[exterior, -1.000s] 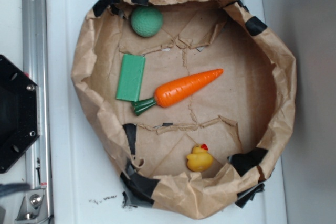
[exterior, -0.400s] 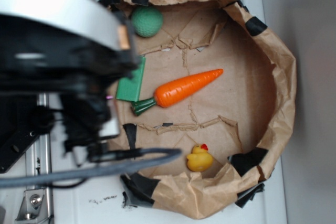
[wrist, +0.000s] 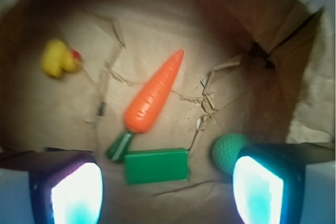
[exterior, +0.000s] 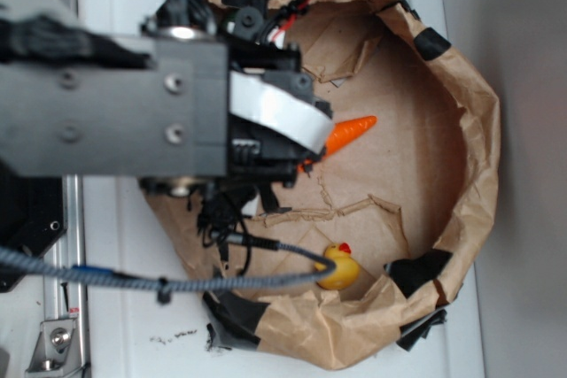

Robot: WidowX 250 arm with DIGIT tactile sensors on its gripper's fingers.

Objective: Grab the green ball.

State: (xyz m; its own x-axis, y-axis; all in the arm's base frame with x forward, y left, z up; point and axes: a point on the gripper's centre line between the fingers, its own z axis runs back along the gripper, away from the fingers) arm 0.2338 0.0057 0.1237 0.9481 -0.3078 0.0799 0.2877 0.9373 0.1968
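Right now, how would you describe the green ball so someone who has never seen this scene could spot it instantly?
Look inside the crumpled brown paper basin in the wrist view. Near its right wall, just past the green block and the carrot, sits the green ball, partly behind the gripper's right finger. It is the only round green thing, with a dimpled surface; the block is flat and rectangular.
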